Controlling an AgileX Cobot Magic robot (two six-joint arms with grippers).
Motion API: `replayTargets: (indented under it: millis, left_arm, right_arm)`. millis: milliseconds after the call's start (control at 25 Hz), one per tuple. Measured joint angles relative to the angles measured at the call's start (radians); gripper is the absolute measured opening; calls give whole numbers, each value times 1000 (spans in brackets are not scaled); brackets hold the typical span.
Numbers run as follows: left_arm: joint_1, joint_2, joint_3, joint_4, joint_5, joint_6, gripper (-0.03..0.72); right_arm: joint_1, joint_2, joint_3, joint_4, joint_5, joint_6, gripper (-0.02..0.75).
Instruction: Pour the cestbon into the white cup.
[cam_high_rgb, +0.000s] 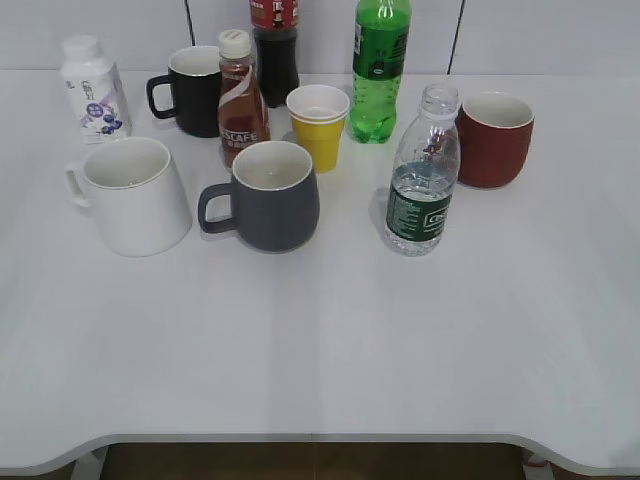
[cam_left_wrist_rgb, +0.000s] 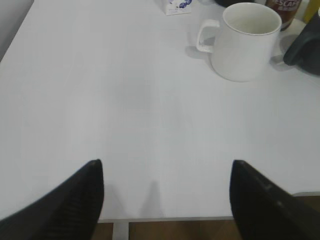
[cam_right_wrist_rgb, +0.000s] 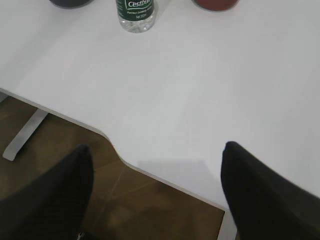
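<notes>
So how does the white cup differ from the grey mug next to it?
The white cup is white and tapers toward its rim; the grey mug is dark grey and rounded. The white cup sits further left. Both stand upright with their handles pointing left, and look empty.

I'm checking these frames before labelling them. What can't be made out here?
- Cola bottle, exterior view: top cut off by the frame edge, lower left edge hidden behind the coffee bottle.
- Green soda bottle, exterior view: cap cut off at the top.
- Cestbon, right wrist view: only the base and label show.
- Red cup, right wrist view: only its bottom edge shows.
- White cup: the inside bottom is hidden by its wall.
</notes>
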Motion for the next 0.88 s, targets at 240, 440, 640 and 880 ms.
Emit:
replayTargets:
  millis: [240, 440, 640, 880]
  left_arm:
    - [1, 0, 0, 0, 0, 0, 550]
    - [1, -1, 0, 0, 0, 0, 496]
    - [1, -51, 0, 0, 0, 0, 447]
    - [2, -93, 2, 0, 1, 0, 430]
  right_arm:
    - [-234, -1, 2, 3, -1, -1, 593]
    - [-487, -1, 2, 3, -1, -1, 593]
    - [-575, -41, 3, 3, -2, -1, 591]
    - [-591, -115, 3, 5, -1, -1, 590]
